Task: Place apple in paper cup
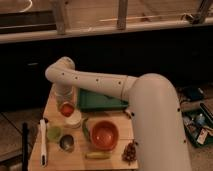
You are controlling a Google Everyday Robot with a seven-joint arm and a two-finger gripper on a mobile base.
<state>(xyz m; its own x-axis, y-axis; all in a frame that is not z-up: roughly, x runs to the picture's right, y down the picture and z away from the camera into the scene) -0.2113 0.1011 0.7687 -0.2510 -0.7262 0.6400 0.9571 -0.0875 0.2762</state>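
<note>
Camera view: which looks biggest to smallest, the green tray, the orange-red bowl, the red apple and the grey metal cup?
Flat green tray
Round orange-red bowl
Then small red apple and grey metal cup, too alike to rank.
The gripper is at the apple.

Wooden table (60,161) with paper cup (75,120) beneath tool (66,105), orange bowl (104,135), green tray (100,102)

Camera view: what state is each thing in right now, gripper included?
gripper: down at the apple, over the paper cup.
apple: at the paper cup's mouth, under the gripper; released or not, cannot tell.
paper cup: upright on the table.
green cup: upright.
metal cup: upright.
bowl: upright, looks empty.
</note>
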